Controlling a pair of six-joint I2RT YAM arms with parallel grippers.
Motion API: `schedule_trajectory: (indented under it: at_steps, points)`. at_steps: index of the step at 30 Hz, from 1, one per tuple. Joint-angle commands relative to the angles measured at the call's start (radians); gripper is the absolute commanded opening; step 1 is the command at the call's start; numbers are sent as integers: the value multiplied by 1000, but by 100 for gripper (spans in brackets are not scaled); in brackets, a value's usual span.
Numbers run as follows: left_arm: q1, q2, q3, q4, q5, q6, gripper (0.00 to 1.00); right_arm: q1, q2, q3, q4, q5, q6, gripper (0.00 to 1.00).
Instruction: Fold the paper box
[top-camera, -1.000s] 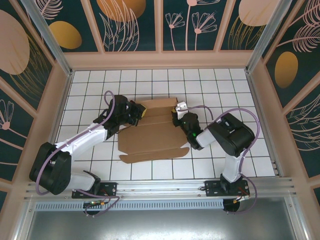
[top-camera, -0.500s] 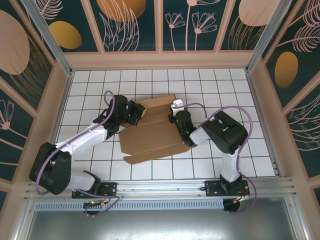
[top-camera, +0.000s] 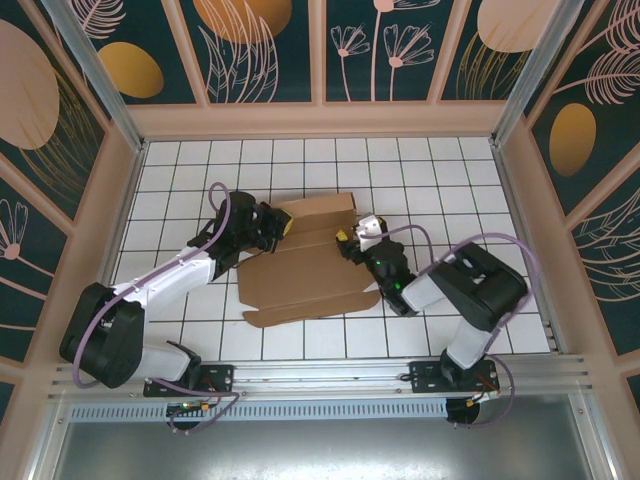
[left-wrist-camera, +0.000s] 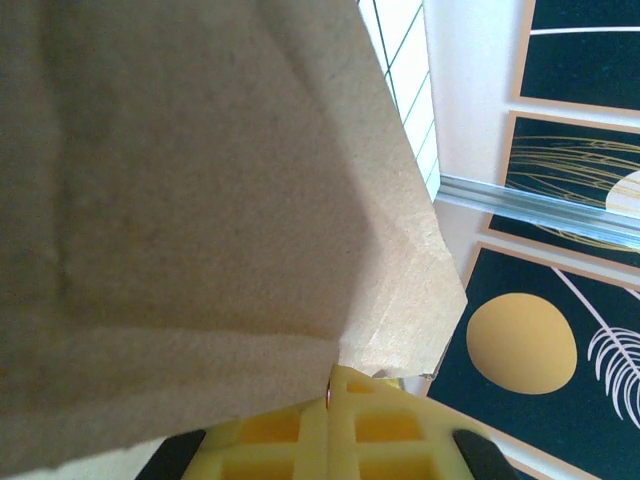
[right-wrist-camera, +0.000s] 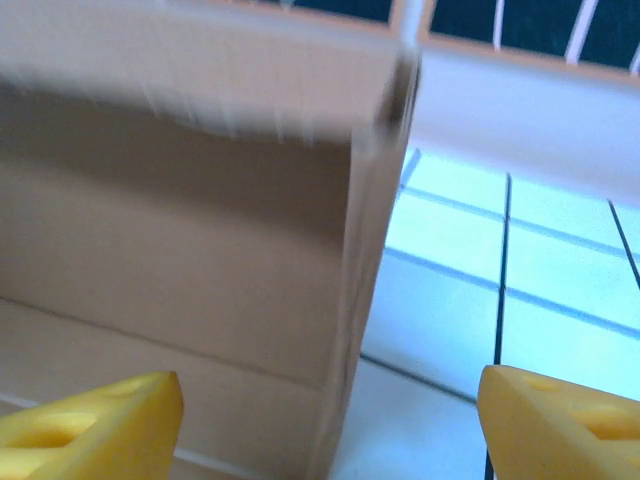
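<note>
White tiles with dark lines cover the table (top-camera: 420, 180), and dark walls (top-camera: 100, 60) with gold circles and plants stand all around it. The paper box (top-camera: 310, 270) lies in the middle of the table, between the two arms. It is brown cardboard, and most of it lies flat like a sheet.

The left gripper (top-camera: 270, 225) sits at the far left corner of the cardboard. From the left wrist view, its yellow fingers (left-wrist-camera: 380, 440) are pressed tight together, and the edge of the cardboard looks pinched between them.

The right gripper (top-camera: 350, 240) is at the far right side of the cardboard. From the right wrist view, its two yellow fingertips (right-wrist-camera: 90, 420) are wide apart and hold nothing. One edge of the cardboard stands up just in front of them, like a small wall.

I think the job has only just begun. One far flap is lifted up. The near flaps lie flat on the tiles. The other sides need to be lifted and tucked in to make a real box.
</note>
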Motion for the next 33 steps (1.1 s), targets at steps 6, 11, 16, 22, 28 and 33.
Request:
schedule_trajectory:
  at_steps: [6,11,16,22,28,33]
  points:
    - [-4,24,5,-41,-14,49,0,-183,-321,-22,-64,-445,287,75]
    - [-4,31,20,-50,-14,58,0,-233,-358,200,-487,-437,354,61]
    - [-4,45,46,-64,-5,73,0,-291,-270,385,-747,-503,518,58]
    - [-4,47,61,-57,3,77,4,-274,-164,534,-960,-556,559,60]
    - [-4,58,60,-36,10,73,13,-265,-145,476,-907,-562,582,59]
    - [-4,57,60,-9,26,87,31,-263,-118,452,-880,-538,588,53]
